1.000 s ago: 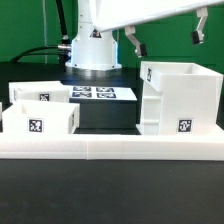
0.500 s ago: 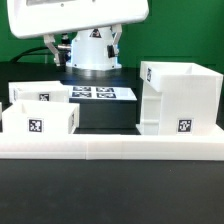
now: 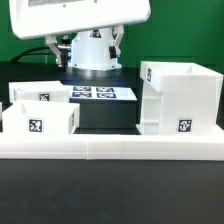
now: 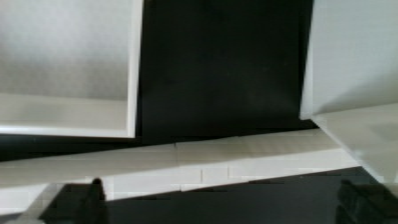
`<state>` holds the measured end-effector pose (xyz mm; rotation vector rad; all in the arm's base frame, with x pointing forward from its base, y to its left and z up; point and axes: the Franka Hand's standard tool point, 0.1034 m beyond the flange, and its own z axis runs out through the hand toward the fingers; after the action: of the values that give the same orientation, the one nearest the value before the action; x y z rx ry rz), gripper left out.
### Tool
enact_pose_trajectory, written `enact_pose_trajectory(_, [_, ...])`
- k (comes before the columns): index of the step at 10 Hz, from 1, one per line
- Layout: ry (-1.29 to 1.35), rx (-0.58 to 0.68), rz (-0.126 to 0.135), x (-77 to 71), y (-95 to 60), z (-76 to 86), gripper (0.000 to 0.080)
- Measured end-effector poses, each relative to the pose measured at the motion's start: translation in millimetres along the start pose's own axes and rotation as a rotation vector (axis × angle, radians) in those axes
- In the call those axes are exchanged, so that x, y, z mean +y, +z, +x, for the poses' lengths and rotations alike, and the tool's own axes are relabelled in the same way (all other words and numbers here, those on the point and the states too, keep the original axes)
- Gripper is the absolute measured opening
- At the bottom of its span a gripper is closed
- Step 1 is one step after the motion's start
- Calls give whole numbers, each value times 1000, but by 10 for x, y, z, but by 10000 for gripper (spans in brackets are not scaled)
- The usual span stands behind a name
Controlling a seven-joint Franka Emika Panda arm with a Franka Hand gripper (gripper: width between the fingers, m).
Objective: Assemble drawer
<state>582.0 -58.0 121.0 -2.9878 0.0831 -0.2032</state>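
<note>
The claw [image 4: 222,205] is spread wide with nothing between its jaws. In the wrist view one dark fingertip [image 4: 71,203] shows at the frame's edge, and the other is only dimly seen at the opposite edge. The claw hangs in the air, clear of every part. The long low white bar [image 4: 196,160] runs crosswise just beyond the fingertips. Past the bar, two white walls of the drawer set stand on either side of a strip of black bench [image 4: 222,70]. One wall [image 4: 63,60] lies out from one finger and the other [image 4: 365,60] out from the other finger; I cannot tell which part each is. In the exterior view the claw's two open fingers show below the arm's white body [image 3: 80,18] at the top of the frame. Below and beyond it the tall casing [image 3: 180,95] stands upright on the bench. The front tray [image 3: 40,122] and the rear tray [image 3: 40,93] sit close together, well apart from the casing. The marker board [image 3: 97,94] lies flat between the trays and the casing.
</note>
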Motion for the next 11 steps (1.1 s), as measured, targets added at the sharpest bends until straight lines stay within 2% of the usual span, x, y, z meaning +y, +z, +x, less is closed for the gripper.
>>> enact_pose_trajectory(1, [12,-21,-68,41,36,-22,648])
enact_pose_trajectory(3, [22,-1,-97,266,246,-85,648])
enact_pose_trajectory(4, [37,-8,-93,361,324,-139,648])
enact_pose_trajectory(6, [32,-3,-92,315,305,-112,648])
enact_pose_trajectory(9, [34,-6,-92,334,323,-125,648])
enact_pose_trajectory(11, [30,-14,-106,511,506,-234,648])
